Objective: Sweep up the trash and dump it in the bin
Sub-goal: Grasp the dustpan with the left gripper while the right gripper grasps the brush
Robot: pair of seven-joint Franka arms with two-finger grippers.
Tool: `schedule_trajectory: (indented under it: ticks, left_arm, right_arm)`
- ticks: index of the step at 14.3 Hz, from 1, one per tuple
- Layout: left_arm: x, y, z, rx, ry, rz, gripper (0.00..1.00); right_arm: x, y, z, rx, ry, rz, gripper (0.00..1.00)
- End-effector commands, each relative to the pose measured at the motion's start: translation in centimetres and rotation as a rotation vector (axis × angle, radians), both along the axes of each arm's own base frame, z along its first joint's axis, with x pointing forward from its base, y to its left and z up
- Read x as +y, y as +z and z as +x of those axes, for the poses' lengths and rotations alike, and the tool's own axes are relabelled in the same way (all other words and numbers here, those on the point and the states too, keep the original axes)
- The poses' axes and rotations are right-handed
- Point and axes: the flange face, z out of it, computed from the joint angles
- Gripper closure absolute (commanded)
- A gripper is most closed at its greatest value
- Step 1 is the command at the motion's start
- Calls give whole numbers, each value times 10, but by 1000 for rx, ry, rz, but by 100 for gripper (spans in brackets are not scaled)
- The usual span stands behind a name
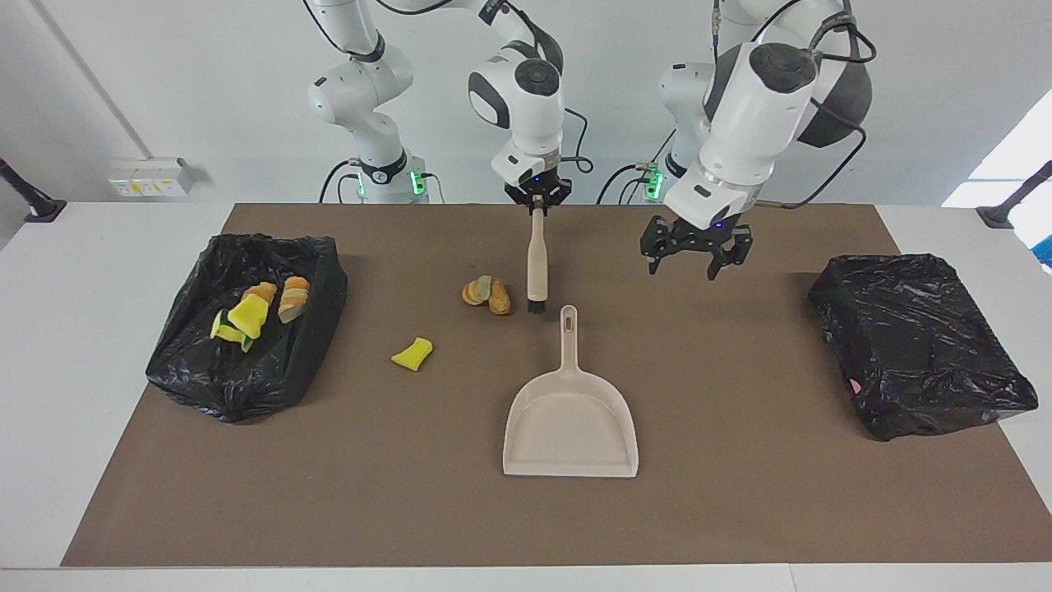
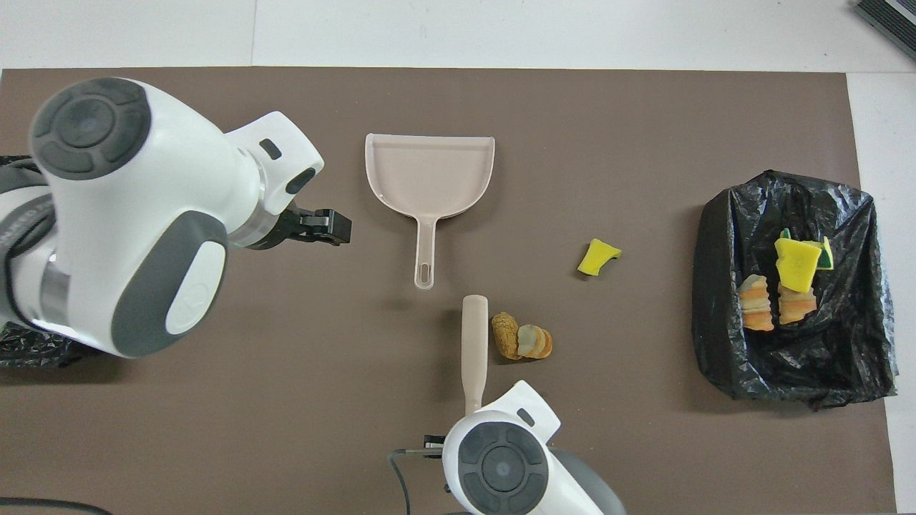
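The right gripper [image 1: 537, 197] is clamped shut on the handle of the brush [image 1: 536, 263], which is held at a slant with its dark bristles down, nearer to the robots than the dustpan [image 1: 571, 427] and just off the tip of the pan's handle. The brown bread pieces [image 1: 486, 294] lie just beside the brush head, nearer to the robots than the dustpan and toward the right arm's end. The left gripper [image 1: 689, 256] hangs with its fingers spread wide and nothing between them, over bare mat [image 1: 740, 493] toward the left arm's end from the pan's handle. A yellow scrap [image 1: 412, 353] rests on the mat toward the right arm's end, about level with the pan's handle. The dustpan lies flat at mid-table, handle pointing to the robots, mouth away from them. The bin [image 1: 246, 325], lined in black plastic, sits well apart from the dustpan at the right arm's end, with yellow and bread-like scraps [image 1: 259, 308] inside it. A second black bag [image 1: 920, 345] lies at the left arm's end.
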Motion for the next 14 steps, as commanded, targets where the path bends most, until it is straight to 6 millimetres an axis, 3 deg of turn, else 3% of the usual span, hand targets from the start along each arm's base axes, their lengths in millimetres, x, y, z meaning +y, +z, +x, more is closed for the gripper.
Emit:
schedule_trajectory:
  ticks: [1,6,11,14]
  left_arm:
    - [-24,-26,2,-4,15,-20,0]
    - [-46,-53,-1,-42,44,-50,0]
    - [-94,-91,-28,-5,-21,-24,0]
    - [-96,-97,-29,3,-19,-13,0]
  right_arm:
    - [-33,-1,8,-9,41,-114,100]
    - [-97,-15,45,10,80,-180,100]
    - [-166,-36,79,7,97,-128,100]
    - [-199,-47,90,-15,126,-68,100]
